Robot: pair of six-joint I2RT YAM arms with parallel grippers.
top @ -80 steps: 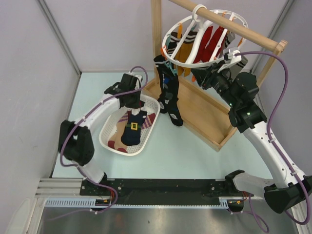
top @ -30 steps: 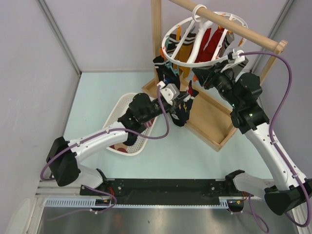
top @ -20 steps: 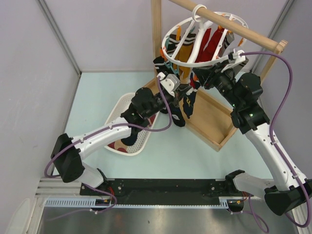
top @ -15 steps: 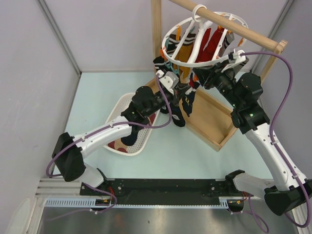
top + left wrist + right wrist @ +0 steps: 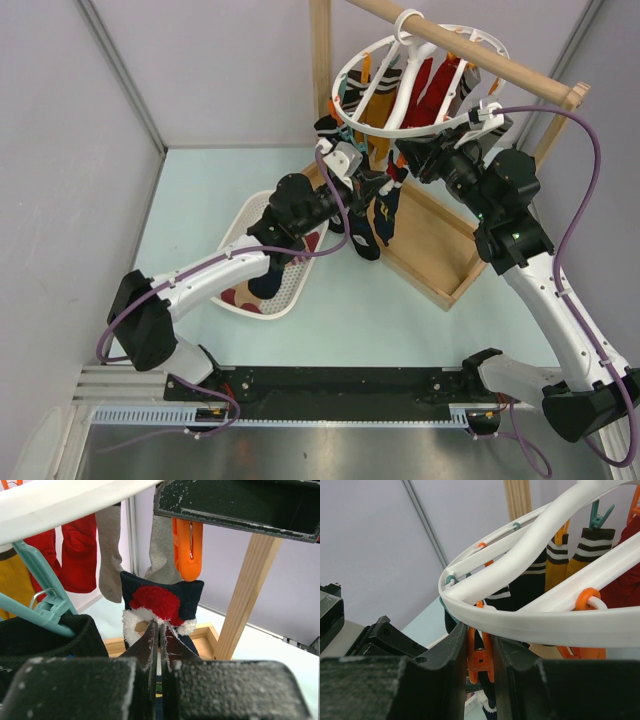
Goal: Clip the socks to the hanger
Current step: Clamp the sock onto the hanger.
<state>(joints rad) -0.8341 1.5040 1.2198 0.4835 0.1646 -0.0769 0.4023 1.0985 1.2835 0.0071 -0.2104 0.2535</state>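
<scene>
The white ring hanger (image 5: 408,22) hangs from a wooden rail, with several socks clipped to it. My left gripper (image 5: 385,188) is shut on the cuff of a navy sock (image 5: 384,218) with a red patch and white fluffy trim. In the left wrist view my left gripper (image 5: 161,628) holds the sock (image 5: 161,599) up just below an orange clip (image 5: 187,550). My right gripper (image 5: 405,155) is at the ring's near edge. In the right wrist view my right gripper (image 5: 480,632) is shut on that orange clip (image 5: 480,656) under the ring (image 5: 520,625).
A white basket (image 5: 222,278) with more socks stands on the table under my left arm. The wooden frame base (image 5: 432,270) lies under the hanger. Long black socks (image 5: 362,240) hang from the ring's left side, close to my left gripper.
My left arm has left the basket and carried the navy sock up and right to the orange clip. My right gripper has stayed at the ring on that clip.
</scene>
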